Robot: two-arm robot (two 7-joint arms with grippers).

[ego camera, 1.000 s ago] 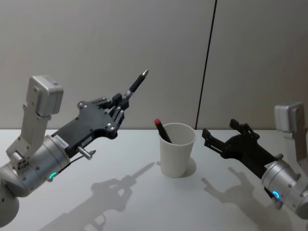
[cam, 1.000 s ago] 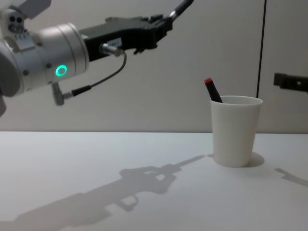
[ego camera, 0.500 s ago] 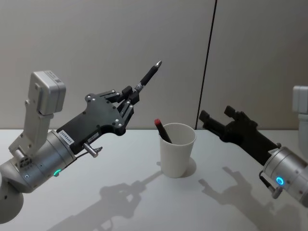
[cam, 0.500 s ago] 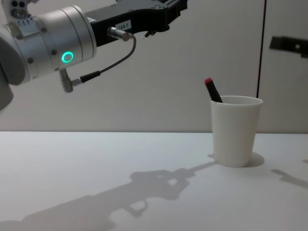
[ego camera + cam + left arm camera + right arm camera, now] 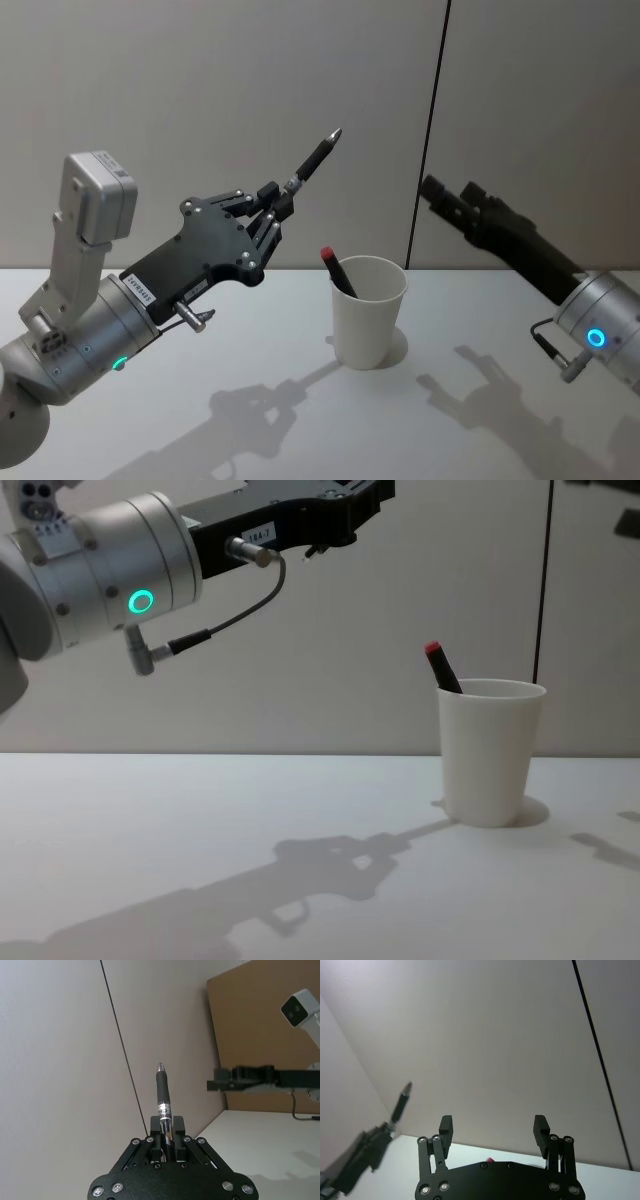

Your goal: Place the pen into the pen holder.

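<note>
Got the left gripper clamped on the lower barrel of the black pen, held up high with the tip slanting up and off toward the right. Puts the pen holder, a white paper cup, below and to the right of that grip, upright on the table. Already has a red-capped pen in it, leaning on the left rim. Probably needs the long axis swung near vertical over the mouth first. Also got the right gripper raised right of the cup, fingers spread wide, carrying nothing.
</note>
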